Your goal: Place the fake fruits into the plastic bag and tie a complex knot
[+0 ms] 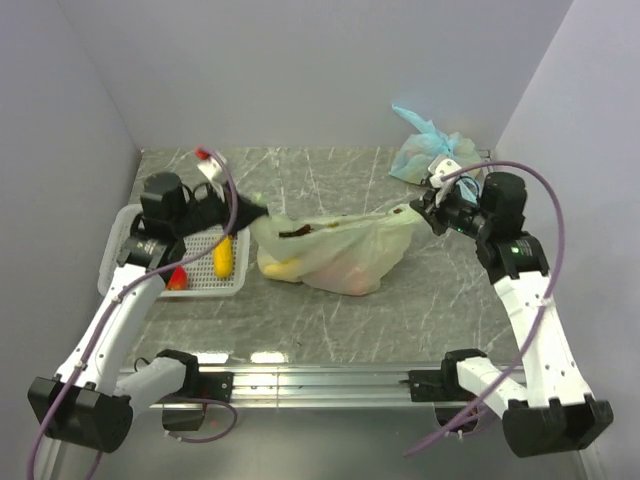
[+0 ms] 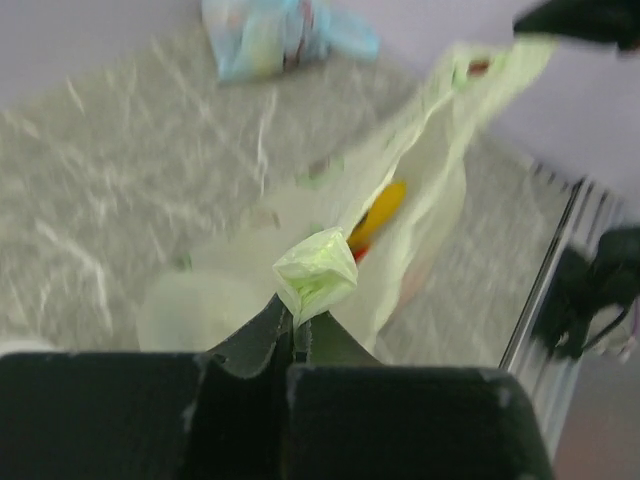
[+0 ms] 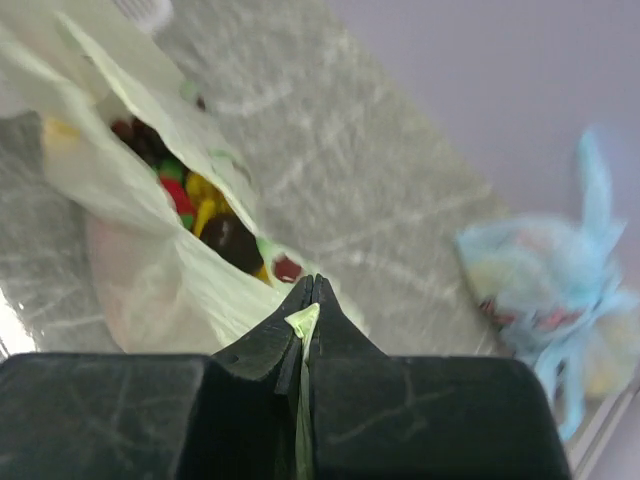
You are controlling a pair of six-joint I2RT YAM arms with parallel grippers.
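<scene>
Jaws first: my left gripper (image 2: 295,325) is clenched on a crumpled pale green handle end (image 2: 316,272) of the thin, translucent yellow-green plastic bag (image 1: 340,250), and the wad pokes out just past the fingertips. My right gripper (image 3: 312,290) is clamped tight too, pinching a narrow strip of the opposite handle (image 3: 303,322) between its closed fingers. The bag hangs stretched between the two grippers, its belly sagging onto the grey marbled table (image 1: 450,300) and its mouth gaping. Inside I see glossy fake fruits (image 3: 200,195): yellow, red and dark purple pieces. To the left, a white mesh basket (image 1: 115,260) holds an orange-yellow fruit (image 1: 224,258) and a red fruit (image 1: 178,279). A light blue tied bag (image 1: 430,150) sits near the back wall, behind my right gripper.
</scene>
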